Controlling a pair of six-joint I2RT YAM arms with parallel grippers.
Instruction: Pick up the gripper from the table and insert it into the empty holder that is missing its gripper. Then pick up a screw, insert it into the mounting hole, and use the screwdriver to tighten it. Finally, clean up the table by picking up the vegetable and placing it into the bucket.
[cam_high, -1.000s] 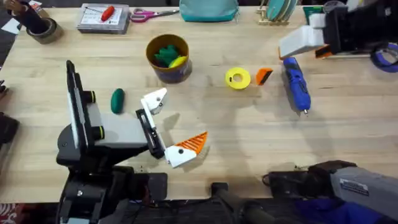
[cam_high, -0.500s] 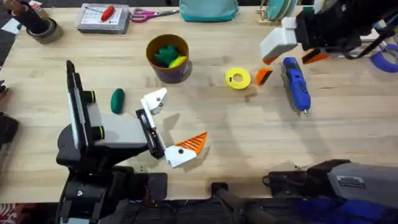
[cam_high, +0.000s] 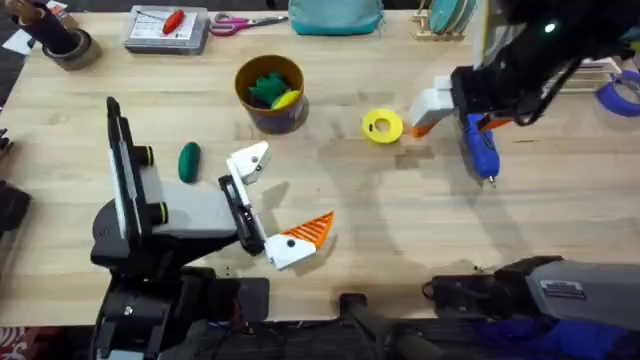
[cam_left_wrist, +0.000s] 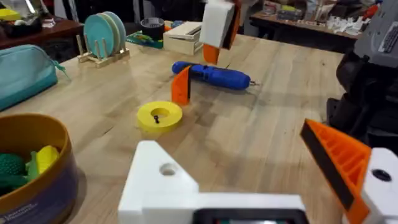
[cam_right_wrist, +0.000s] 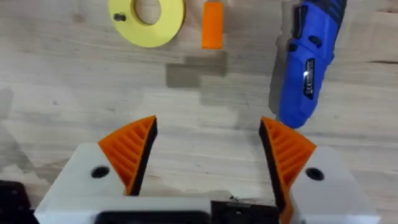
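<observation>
The right gripper (cam_right_wrist: 208, 155) hangs with jaws spread and empty; the orange gripper wedge (cam_right_wrist: 212, 25) lies at its 12 o'clock on the desk (cam_right_wrist: 74, 81), long axis pointing away; the blue screwdriver (cam_right_wrist: 309, 59) sits at 1 o'clock; the left gripper (cam_high: 278, 202), far off, is spread too.

The gripper (cam_high: 424, 124) stands between the ring (cam_high: 382, 126) and the screwdriver (cam_high: 479, 143). The vegetable (cam_high: 189, 161) lies left of the holder (cam_high: 248, 163) (bucket (cam_high: 270, 93) behind both).
</observation>
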